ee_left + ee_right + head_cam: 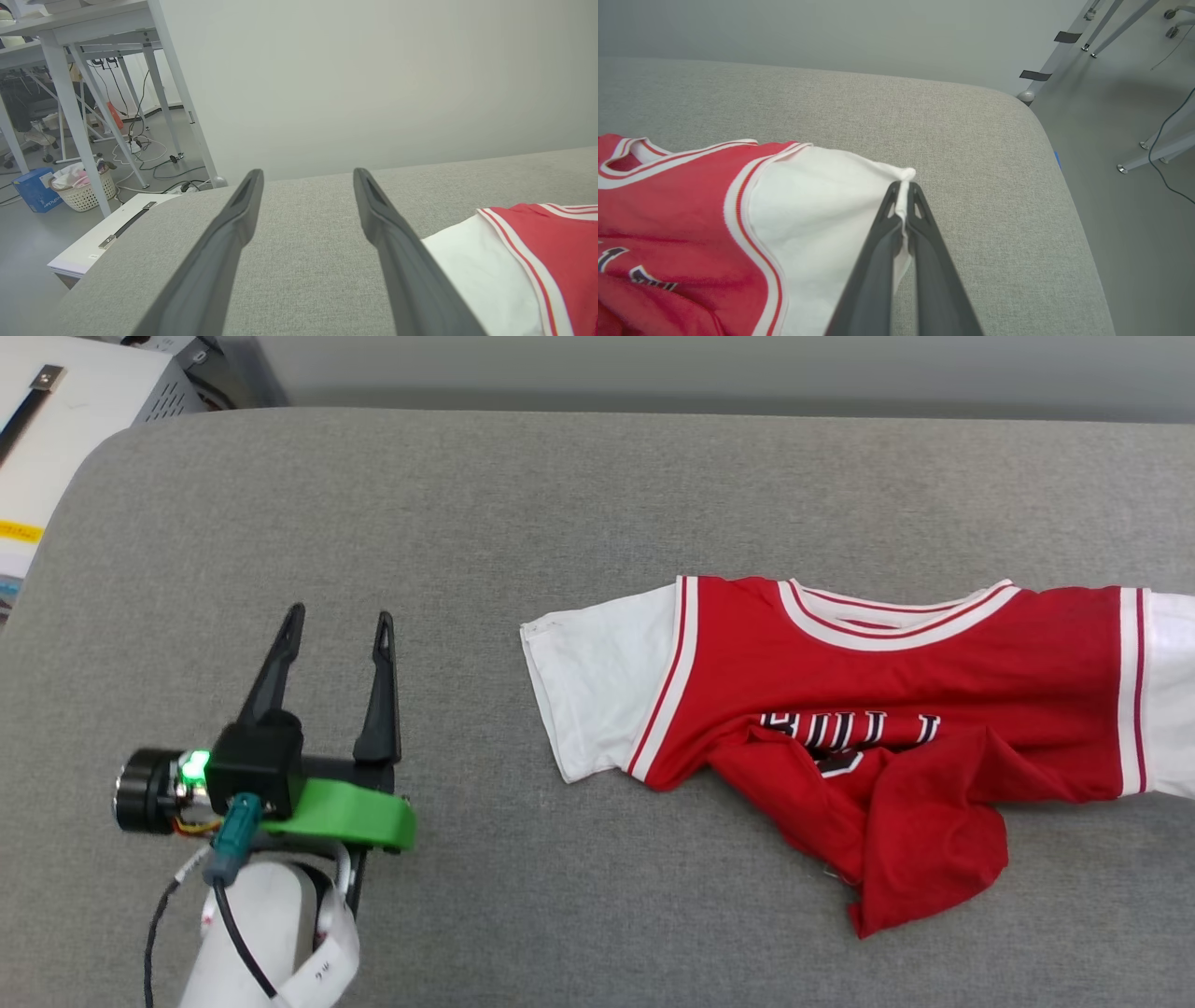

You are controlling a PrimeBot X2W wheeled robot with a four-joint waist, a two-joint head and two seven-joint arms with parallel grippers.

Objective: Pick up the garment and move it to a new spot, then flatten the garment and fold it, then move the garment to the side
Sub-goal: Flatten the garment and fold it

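The garment [868, 709], a red jersey with white sleeves and striped trim, lies on the grey padded table [560, 495] at the right, its lower part bunched and folded over the black lettering. My left gripper [338, 633] stands open well to the left of it, empty, fingers pointing away. In the left wrist view the open left gripper [308, 179] has the garment's white sleeve [472, 270] just right of its right finger. My right gripper [903, 189] is shut on the outer edge of the garment's other white sleeve [822, 210], with cloth pinched between the tips.
A white case [65, 420] with a dark strap sits beyond the table's far left corner. Table legs [65, 107], cables and a basket [84, 189] stand on the floor to the left. The table's rounded right corner [1031, 121] drops to grey floor with metal legs [1064, 51].
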